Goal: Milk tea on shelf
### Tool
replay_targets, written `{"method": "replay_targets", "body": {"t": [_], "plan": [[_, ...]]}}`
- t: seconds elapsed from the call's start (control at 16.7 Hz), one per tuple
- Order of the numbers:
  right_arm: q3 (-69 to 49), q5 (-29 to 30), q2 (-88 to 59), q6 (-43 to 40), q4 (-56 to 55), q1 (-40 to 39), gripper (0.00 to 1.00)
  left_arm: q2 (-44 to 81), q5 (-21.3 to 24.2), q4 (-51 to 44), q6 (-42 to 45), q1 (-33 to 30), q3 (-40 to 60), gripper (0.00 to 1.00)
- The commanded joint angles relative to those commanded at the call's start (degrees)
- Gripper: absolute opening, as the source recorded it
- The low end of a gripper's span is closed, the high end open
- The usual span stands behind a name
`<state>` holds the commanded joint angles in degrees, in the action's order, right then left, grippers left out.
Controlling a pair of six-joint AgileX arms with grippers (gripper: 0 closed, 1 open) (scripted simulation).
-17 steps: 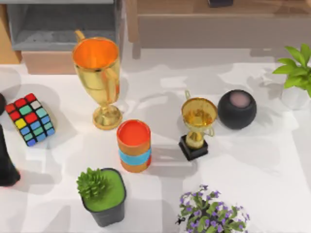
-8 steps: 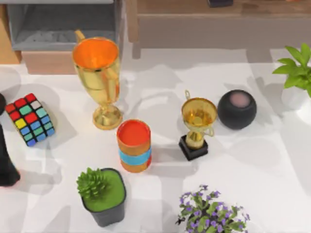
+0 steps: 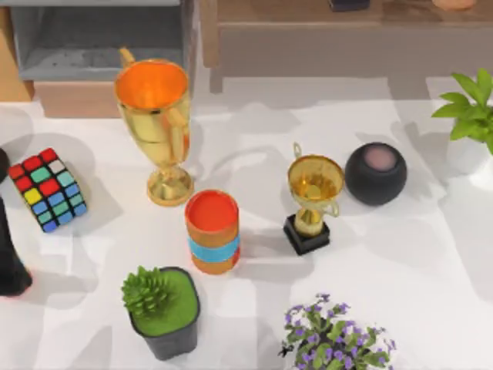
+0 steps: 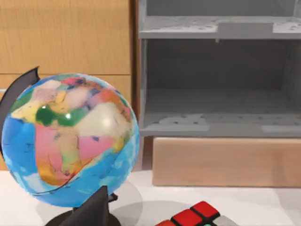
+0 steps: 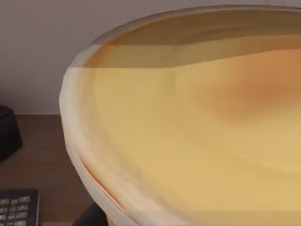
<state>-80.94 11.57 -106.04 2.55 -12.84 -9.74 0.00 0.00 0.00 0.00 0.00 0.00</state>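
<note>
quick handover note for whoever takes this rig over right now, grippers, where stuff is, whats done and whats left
Left arm: at the table's left edge, beside the rubik's cube. Milk tea: up at the wooden shelf, back right. The right gripper holds it. Grey shelf: back left, bay bare. Done: cup grasped, lifted, carried to the wooden shelf. Left: set the cup down on the wooden shelf, let go.

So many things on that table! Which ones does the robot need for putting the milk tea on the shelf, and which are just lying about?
For the job:
milk tea
wooden shelf

Just lying about:
big gold trophy
small gold trophy
orange can
puzzle cube
black round speaker
green potted plant
purple flowers
globe
</note>
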Motion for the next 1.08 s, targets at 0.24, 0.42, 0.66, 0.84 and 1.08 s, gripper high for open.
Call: {"method": "replay_targets", "body": {"t": [0.24,0.42,0.66,0.84,1.08], "plan": [[-3.26,-0.33,-5.33,0.10,-3.22,0.47,0.00,0.00,0.00,0.00,0.00,0.00,0.00,1.00],[-3.64,-0.36,-6.07,-0.01,-3.56,0.55,0.00,0.00,0.00,0.00,0.00,0.00,0.00,1.00],[-3.64,-0.36,-6.07,-0.01,-3.56,0.55,0.15,0.00,0.00,0.00,0.00,0.00,0.00,1.00],[-3.64,-0.36,-6.07,-0.01,-3.56,0.55,0.38,0.00,0.00,0.00,0.00,0.00,0.00,1.00],[-3.64,-0.36,-6.07,-0.01,-3.56,0.55,0.68,0.00,0.00,0.00,0.00,0.00,0.00,1.00]]}}
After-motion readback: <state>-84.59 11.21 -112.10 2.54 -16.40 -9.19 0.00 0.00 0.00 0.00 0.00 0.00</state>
